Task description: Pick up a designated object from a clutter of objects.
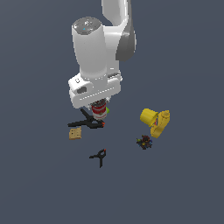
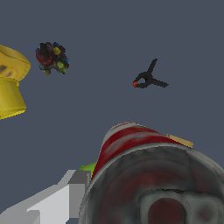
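Red-and-white can [image 2: 131,151] clamped in gripper [image 1: 100,110], black clamp [image 1: 87,123] and green block [image 2: 89,167] just beside, yellow cup [image 1: 148,117] apart.

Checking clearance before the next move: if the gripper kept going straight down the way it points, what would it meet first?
The red-and-white can, which sits directly under the gripper and fills the wrist view. One finger shows beside it; whether the jaws already touch it is unclear.

Large black clamp [image 1: 87,123] crowds the can [image 1: 99,110] (green block [image 2: 89,168] too).
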`<control>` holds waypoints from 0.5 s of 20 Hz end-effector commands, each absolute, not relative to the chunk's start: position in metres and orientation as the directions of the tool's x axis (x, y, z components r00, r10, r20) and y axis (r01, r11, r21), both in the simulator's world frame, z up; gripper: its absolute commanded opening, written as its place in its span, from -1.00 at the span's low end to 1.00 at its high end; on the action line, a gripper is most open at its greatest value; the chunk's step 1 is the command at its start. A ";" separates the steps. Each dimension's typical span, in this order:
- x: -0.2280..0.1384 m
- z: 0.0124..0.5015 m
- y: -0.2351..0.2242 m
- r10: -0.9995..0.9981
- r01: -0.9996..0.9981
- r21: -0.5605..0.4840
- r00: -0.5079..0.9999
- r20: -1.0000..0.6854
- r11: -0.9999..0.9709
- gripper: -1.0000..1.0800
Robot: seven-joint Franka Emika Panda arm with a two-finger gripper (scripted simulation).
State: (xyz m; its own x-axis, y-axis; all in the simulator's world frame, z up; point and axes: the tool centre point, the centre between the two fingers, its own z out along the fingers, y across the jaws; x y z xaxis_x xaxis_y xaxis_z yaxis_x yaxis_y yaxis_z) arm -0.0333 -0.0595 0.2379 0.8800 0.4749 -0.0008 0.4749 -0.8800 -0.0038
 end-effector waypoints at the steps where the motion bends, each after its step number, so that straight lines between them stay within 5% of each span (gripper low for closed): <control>1: -0.038 0.266 -0.073 0.475 0.475 -0.003 0.880 0.002 -0.880 -1.00; 10: -0.053 0.356 -0.120 0.475 0.475 -0.002 0.880 0.002 -0.880 -1.00</control>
